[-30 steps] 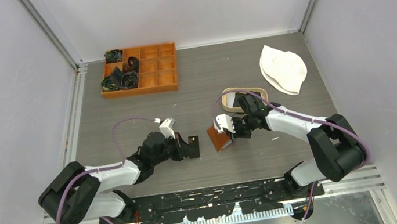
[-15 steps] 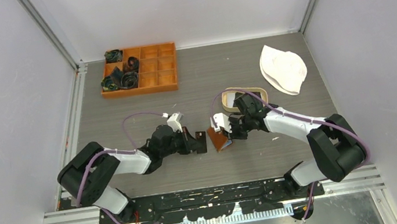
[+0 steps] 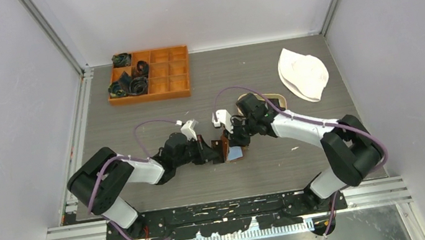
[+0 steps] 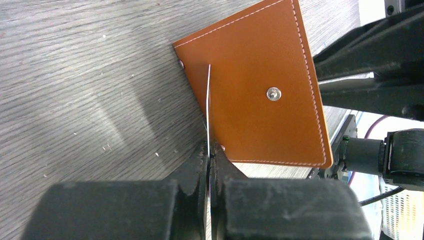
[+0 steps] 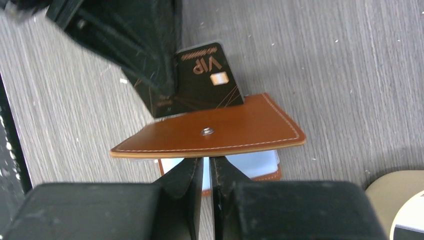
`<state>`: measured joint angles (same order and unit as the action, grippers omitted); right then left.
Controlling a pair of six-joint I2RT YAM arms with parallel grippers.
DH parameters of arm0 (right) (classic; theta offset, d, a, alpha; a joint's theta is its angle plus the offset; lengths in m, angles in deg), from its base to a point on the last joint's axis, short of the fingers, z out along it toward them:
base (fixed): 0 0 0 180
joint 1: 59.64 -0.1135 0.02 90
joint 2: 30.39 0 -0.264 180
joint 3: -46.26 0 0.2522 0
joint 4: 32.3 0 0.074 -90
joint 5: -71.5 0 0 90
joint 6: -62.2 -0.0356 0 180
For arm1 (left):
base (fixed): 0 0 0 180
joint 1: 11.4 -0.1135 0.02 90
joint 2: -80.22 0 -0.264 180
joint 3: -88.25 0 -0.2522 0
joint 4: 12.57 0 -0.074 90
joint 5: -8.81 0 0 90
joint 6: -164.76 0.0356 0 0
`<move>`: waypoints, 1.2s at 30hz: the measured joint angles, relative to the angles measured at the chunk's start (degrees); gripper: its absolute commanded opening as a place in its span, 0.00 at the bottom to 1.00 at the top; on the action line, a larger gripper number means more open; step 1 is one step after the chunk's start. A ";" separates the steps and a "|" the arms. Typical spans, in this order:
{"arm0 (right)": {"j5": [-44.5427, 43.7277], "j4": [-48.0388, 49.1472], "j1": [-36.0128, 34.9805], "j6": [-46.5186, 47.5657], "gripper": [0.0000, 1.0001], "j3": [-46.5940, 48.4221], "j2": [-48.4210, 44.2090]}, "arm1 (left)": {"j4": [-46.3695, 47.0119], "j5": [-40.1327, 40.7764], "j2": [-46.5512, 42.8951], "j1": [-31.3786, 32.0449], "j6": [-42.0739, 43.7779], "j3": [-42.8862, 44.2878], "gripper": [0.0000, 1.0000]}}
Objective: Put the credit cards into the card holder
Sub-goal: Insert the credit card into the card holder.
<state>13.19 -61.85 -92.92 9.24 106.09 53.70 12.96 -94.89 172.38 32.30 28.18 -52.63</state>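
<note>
The brown card holder point(image 3: 235, 153) lies open in the middle of the table. Its studded flap point(image 5: 210, 132) is raised, and a pale blue-white card point(image 5: 250, 161) shows in the lower half. My right gripper point(image 5: 206, 162) is all but shut, with nothing in the thin slit. Its tips sit under the flap's near edge. My left gripper point(image 4: 210, 147) is shut on a black credit card point(image 5: 207, 80) marked VIP. That card appears edge-on point(image 4: 208, 100) against the flap's outer face point(image 4: 272, 92), standing just beyond the flap.
An oval tan tray point(image 3: 276, 98) sits right behind my right wrist. An orange compartment box point(image 3: 150, 75) with dark rolled items stands at the back left. A white cloth hat point(image 3: 303, 74) lies at the back right.
My left arm has carried the black card rightwards up to the card holder. My right gripper has swung up and to the left, and the holder now lies open with its pale inside showing.
</note>
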 measured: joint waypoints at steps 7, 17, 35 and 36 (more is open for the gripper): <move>-2.25 0.76 -0.66 -12.57 0.17 5.97 6.91 | -0.90 0.81 -0.59 0.07 -0.15 0.00 0.00; -4.22 -1.51 -0.81 -26.08 0.20 15.78 18.29 | -17.00 6.71 -18.51 0.07 2.12 -2.86 0.00; 1.66 -17.88 -0.61 -28.37 0.30 26.05 26.43 | -36.30 10.99 -41.11 0.07 1.70 -6.97 0.00; 1.66 -18.67 -0.61 -27.80 0.29 26.05 26.40 | -35.65 10.97 -38.21 0.07 1.31 -6.97 0.00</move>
<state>14.85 -80.52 -93.53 -18.56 132.14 80.11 -22.69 -83.91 134.18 32.36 29.49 -59.60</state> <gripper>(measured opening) 0.304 0.009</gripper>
